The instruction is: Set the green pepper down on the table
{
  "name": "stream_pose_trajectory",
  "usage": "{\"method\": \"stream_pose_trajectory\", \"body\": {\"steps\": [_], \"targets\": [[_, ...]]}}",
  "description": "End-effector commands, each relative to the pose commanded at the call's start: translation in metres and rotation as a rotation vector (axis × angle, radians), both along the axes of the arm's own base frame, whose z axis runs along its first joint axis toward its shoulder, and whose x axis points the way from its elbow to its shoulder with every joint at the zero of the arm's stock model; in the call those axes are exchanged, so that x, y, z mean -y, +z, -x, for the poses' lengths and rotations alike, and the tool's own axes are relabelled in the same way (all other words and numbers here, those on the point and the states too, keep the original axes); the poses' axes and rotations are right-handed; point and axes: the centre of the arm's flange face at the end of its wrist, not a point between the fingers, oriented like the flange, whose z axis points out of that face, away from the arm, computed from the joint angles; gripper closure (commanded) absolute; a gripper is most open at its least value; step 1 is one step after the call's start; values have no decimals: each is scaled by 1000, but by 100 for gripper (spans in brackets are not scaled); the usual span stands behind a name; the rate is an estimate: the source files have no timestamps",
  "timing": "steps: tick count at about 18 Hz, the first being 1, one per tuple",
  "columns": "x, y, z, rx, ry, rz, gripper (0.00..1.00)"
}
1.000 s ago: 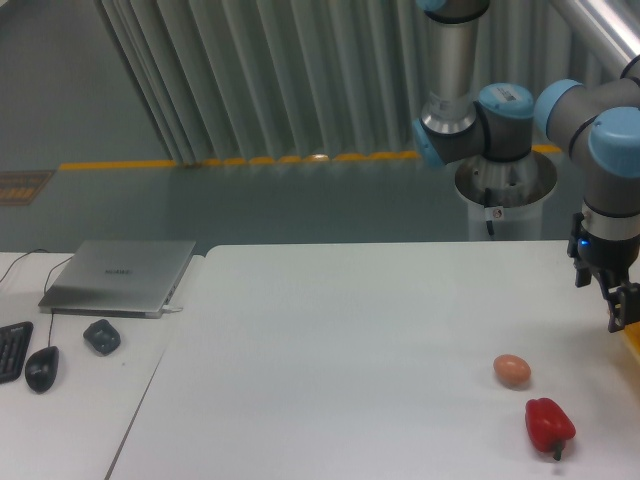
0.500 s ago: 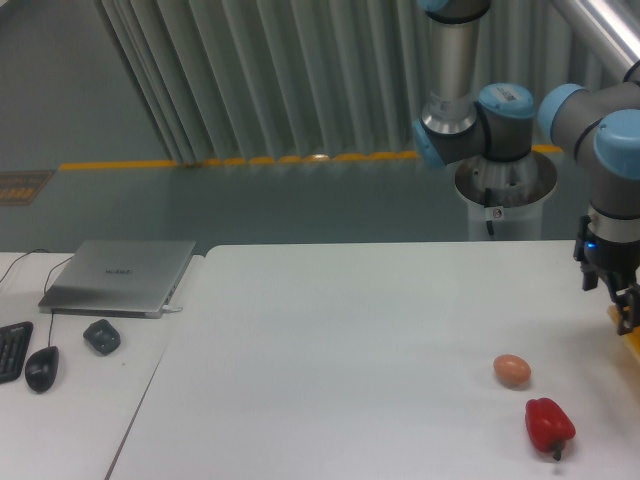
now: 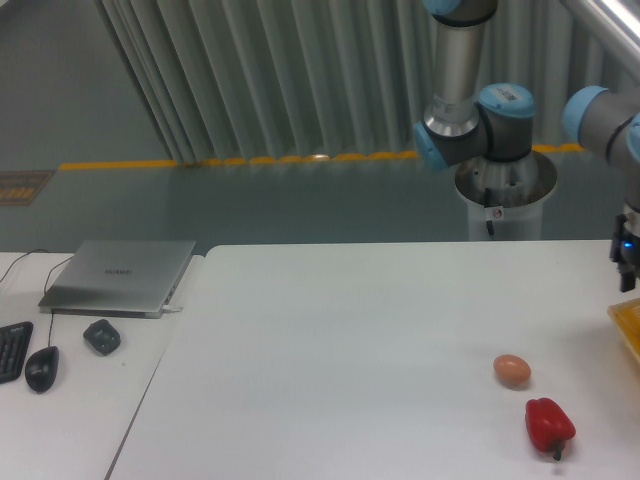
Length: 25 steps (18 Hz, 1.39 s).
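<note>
Fixed view of the white table. The arm's wrist is cut off by the right frame edge, with only a dark sliver and a blue light showing; the gripper's fingers lie outside the frame, so their opening and any load cannot be told. The green pepper does not appear anywhere in view. A yellow object at the right edge is largely cropped and cannot be identified. A brown egg and a red pepper sit near each other toward the table's front right, apart from the yellow object. On the adjoining desk at left: a closed laptop, a mouse, and a keyboard cut by the left edge
</note>
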Motion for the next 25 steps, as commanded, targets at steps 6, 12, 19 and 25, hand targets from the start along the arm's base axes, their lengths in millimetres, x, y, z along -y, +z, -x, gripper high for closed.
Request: {"method": "stream_pose_trajectory", "body": {"steps": [6, 12, 19, 25], "targets": [[25, -7, 42, -58, -80, -3, 0], [26, -35, 79, -91, -40, 72, 0], [15, -45, 102, -164, -18, 53, 0], [1, -64, 102, -153, 45, 47, 0]]}}
